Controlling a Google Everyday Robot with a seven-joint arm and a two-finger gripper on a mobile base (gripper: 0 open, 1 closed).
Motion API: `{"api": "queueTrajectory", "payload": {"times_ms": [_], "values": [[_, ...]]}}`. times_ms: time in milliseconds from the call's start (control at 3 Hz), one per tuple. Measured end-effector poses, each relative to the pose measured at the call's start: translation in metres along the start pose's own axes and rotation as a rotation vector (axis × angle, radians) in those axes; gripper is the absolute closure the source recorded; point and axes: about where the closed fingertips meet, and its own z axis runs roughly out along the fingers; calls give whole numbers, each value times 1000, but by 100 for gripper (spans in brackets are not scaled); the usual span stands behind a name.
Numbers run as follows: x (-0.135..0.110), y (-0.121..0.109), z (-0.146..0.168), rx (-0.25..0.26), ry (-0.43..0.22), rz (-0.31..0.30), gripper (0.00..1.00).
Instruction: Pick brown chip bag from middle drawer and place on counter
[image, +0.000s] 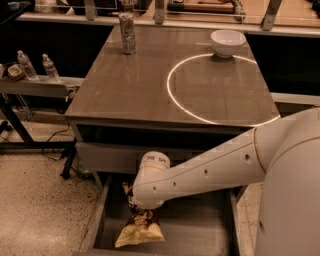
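Observation:
The brown chip bag (139, 230) hangs over the open middle drawer (200, 225), its pale yellow end lowest and its top bunched under my wrist. My gripper (139, 207) points down at the bag's top, at the left of the drawer, shut on the bag; the white wrist housing hides most of it. My white arm reaches in from the right, across the drawer. The counter (135, 85) with its white ring (170, 87) lies above and behind the drawer.
On the counter, a metal can (128, 32) stands at the far left and a white bowl (227, 42) at the far right on the ring. A side shelf (35, 85) at left carries two water bottles (26, 65). A closed grey drawer front (105, 156) sits above the open drawer.

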Motion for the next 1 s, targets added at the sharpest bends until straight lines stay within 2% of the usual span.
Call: {"api": "queueTrajectory", "payload": {"times_ms": [333, 667, 1000], "values": [[6, 19, -37, -80, -57, 34, 100], [-2, 47, -67, -123, -105, 106, 100], [-23, 84, -77, -111, -168, 197, 100]]}}
